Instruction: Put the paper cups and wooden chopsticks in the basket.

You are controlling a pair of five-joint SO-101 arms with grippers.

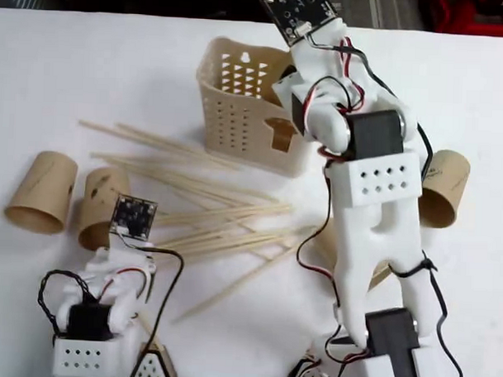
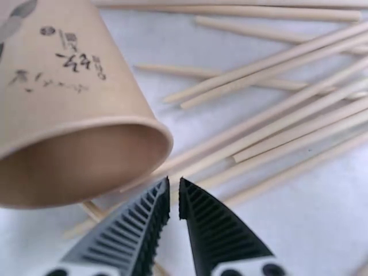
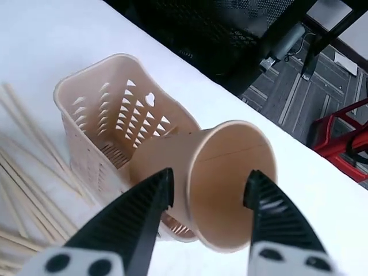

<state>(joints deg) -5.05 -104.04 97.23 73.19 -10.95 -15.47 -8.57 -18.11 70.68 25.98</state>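
Over basket with right claw spread wide — cup loose between jaws, base pointing into basket. Left claw almost closed, empty, beside chopsticks.

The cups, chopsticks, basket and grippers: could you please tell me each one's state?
basket: upright, top open.
cup at the basket: tilted at its rim, between spread jaws.
far-left cup: on its side.
second left cup: on its side.
right cup: on its side.
chopsticks: scattered, lying flat.
left gripper: nearly shut, empty.
right gripper: open.
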